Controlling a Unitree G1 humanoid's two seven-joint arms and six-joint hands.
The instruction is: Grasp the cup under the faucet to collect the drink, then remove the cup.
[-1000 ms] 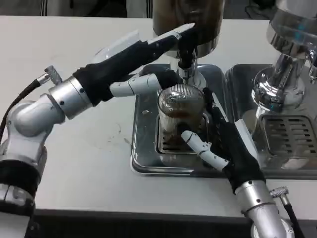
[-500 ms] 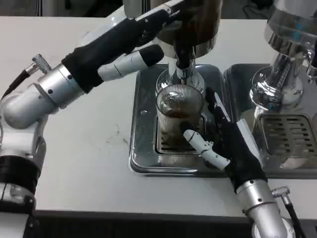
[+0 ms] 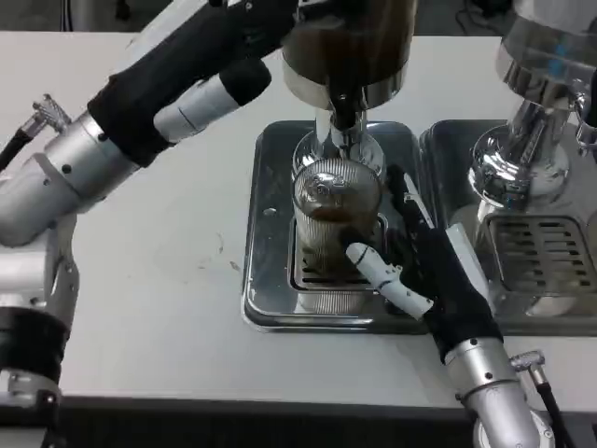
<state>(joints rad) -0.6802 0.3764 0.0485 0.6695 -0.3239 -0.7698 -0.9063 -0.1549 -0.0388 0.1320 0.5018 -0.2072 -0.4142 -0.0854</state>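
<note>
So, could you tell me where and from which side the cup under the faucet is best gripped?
Grip the ribbed side wall of the cup around mid-height, coming from the robot's right, where the right hand already sits. It stands upright on the drip tray, and the faucet blocks any approach from above.

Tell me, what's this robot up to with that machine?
It is filling a cup at a drink dispenser. The right hand sits open beside the ribbed glass cup, which stands on the metal drip tray right below the faucet and holds some dark drink. The left hand is raised beside the dispenser's upper part; whether it touches anything there is hard to tell. The cup has not been taken out yet.
</note>
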